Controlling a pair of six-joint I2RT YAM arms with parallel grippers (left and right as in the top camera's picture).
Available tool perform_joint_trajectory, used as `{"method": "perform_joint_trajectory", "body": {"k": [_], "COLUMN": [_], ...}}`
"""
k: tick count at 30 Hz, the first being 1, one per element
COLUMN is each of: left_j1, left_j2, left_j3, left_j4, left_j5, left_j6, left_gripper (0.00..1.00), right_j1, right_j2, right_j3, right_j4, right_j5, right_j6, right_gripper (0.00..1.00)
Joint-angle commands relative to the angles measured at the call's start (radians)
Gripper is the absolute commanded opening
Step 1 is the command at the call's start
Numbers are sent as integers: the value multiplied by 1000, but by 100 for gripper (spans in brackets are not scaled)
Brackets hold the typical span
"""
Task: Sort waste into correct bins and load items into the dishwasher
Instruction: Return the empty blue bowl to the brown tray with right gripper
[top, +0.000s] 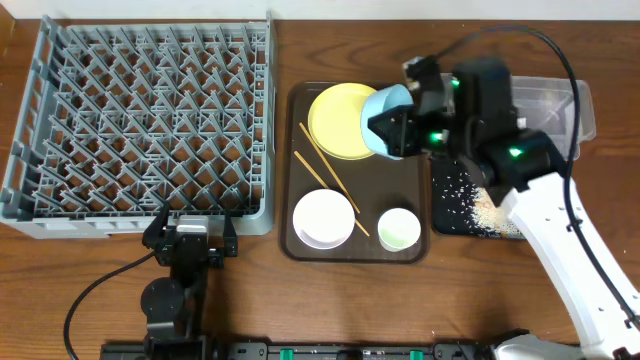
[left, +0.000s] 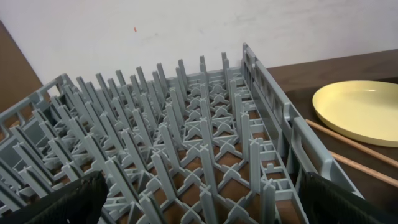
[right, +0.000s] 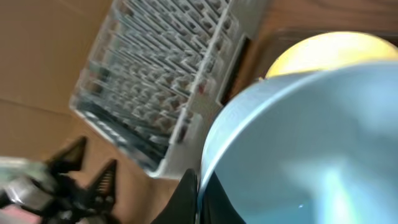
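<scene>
Blue bowl (top: 385, 118), light, rigid, probably slick, hangs tilted over the yellow plate (top: 335, 122), my right end effector (right: 198, 194) clamped on its rim, the sensible hold; left end effector (top: 190, 228) wide apart by the rack (top: 150, 110).

Table (top: 60, 290): dark reddish-brown wood with visible grain, filling the overhead view from edge to edge. Light is soft and even, and shadows are faint and short. In the left wrist view the tabletop shows again at 2 o'clock, meeting the wall (left: 186, 25) along the 12 o'clock side. The wall is plain off-white and matte, with one tiny red speck (left: 135, 28) at about 11 o'clock. A brown panel (left: 11, 68) cuts in at 9 o'clock against the wall; can't tell what it is. Right wrist view: blurred brown tabletop from 9 to 11 o'clock.
</scene>
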Motion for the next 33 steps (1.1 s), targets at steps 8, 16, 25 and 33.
{"method": "perform_joint_trajectory", "body": {"k": [8, 16, 25, 33], "left_j1": [-3, -3, -3, -3], "left_j2": [-3, -3, -3, -3], "left_j3": [-14, -14, -14, -14], "left_j4": [-35, -35, -35, -35], "left_j5": [15, 15, 15, 15], "left_j6": [8, 8, 8, 8], "left_gripper": [99, 99, 99, 99], "right_j1": [150, 154, 173, 208], "right_j2": [209, 327, 420, 491], "right_j3": [154, 154, 153, 153], "right_j4": [-166, -264, -350, -352], "right_j5": [343, 348, 348, 348], "right_j6": [-170, -150, -150, -142], "right_gripper": [1, 1, 1, 1]}}
